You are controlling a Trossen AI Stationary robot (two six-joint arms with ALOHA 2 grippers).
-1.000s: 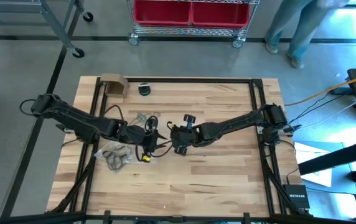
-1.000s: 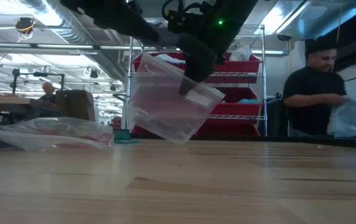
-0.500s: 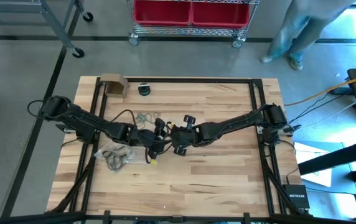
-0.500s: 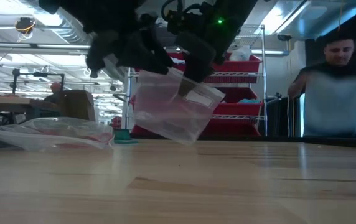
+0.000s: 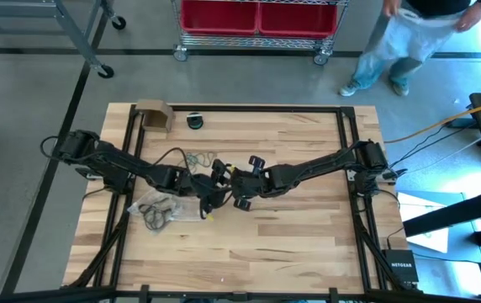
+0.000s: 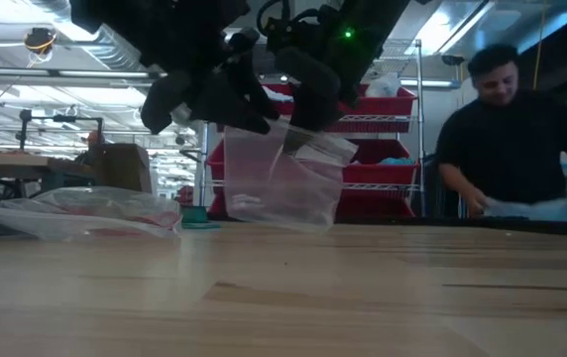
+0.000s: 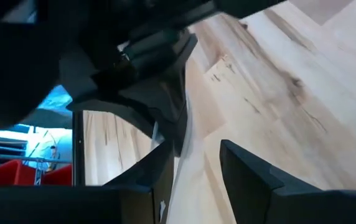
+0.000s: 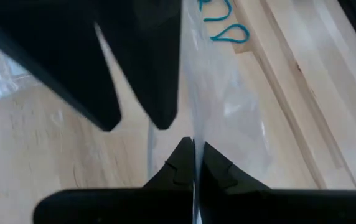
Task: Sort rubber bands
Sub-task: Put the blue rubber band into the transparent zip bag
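Left gripper [image 6: 226, 97] now at one bag [image 6: 282, 183]

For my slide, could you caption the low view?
Right gripper holds clear bag above table; left gripper alongside.

Workshop, wire rack [image 5: 259, 34], red bins [image 5: 257, 15]

Bright, even overhead light falls on the pale wooden worktop [image 5: 291, 236], leaving only soft shadows. In the low view, ceiling lamps [image 6: 41, 42] glare and the near wood blurs. Both wrist views are soft, their dark foregrounds unfocused.
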